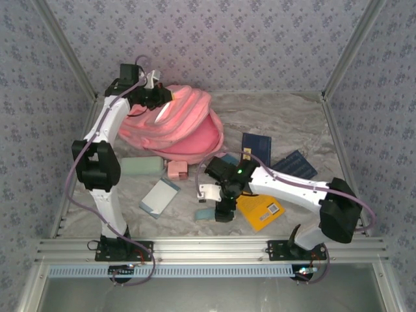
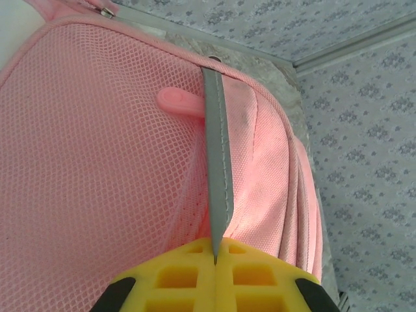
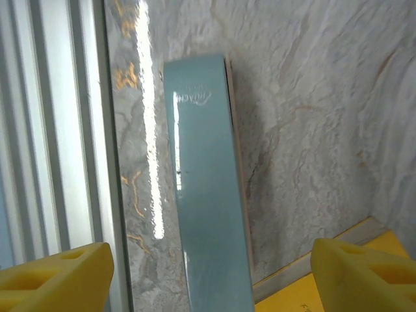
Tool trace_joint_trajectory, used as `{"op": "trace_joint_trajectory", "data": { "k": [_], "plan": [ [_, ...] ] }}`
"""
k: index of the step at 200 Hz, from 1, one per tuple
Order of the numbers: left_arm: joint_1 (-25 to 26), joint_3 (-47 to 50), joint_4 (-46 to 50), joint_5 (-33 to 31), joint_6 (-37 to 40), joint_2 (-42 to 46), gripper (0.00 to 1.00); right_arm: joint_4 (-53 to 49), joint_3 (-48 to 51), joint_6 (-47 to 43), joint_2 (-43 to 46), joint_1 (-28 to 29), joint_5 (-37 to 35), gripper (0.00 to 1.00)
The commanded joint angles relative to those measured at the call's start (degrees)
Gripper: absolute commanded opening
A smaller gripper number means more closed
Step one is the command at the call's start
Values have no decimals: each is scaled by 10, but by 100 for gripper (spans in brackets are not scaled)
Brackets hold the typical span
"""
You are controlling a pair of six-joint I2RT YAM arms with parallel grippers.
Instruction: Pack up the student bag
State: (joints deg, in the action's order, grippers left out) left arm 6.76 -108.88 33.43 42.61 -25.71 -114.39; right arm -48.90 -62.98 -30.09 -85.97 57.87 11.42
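Note:
The student bag (image 1: 188,123), a large pink backpack, lies at the back left of the table. My left gripper (image 1: 159,97) is at its upper left edge. In the left wrist view the pink mesh of the bag (image 2: 97,162) is close up, and my left gripper (image 2: 214,250) is shut on its grey reflective strip (image 2: 218,162). My right gripper (image 1: 223,211) points down at the table's front centre. In the right wrist view it (image 3: 211,279) stands open, its yellow fingers (image 3: 58,273) apart on either side of a narrow glossy teal box (image 3: 208,195) without touching it.
A yellow book (image 1: 260,209) lies just right of the right gripper, with two dark blue books (image 1: 257,148) behind it. A light blue and white box (image 1: 159,197), a small pink box (image 1: 177,170) and a pale green case (image 1: 143,166) lie in front of the bag. The aluminium rail (image 3: 52,130) runs close to the teal box.

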Motion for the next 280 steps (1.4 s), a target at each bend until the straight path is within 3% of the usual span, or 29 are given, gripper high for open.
{"op": "trace_joint_trajectory", "data": {
  "k": [1,46,96,124,145,163,205,229,256,280],
  "plan": [
    [-11,4,-52,33,-23,40,0,7,15,-17,-28,11,-56,81],
    [-19,30,-84,49,-48,43,0,54,44,-14,-54,27,-60,73],
    [-22,25,-86,55,-53,37,0,80,62,-5,-44,32,-58,37],
    [-21,12,-78,57,-53,36,0,83,63,-3,-45,34,-63,12],
    [-23,0,-64,52,-46,38,0,87,63,7,-26,32,-47,2],
    [-23,-5,-53,48,-39,43,0,114,65,37,19,13,-26,0],
    [-23,-19,-45,58,-39,55,0,269,99,226,147,-107,69,0],
    [-23,-47,-37,87,-45,50,0,337,111,370,184,-171,84,0],
    [-20,-69,-22,110,-44,50,0,387,87,532,169,-238,116,0],
    [-19,-81,-23,127,-59,54,0,443,63,667,120,-260,108,0]
  ]
}}
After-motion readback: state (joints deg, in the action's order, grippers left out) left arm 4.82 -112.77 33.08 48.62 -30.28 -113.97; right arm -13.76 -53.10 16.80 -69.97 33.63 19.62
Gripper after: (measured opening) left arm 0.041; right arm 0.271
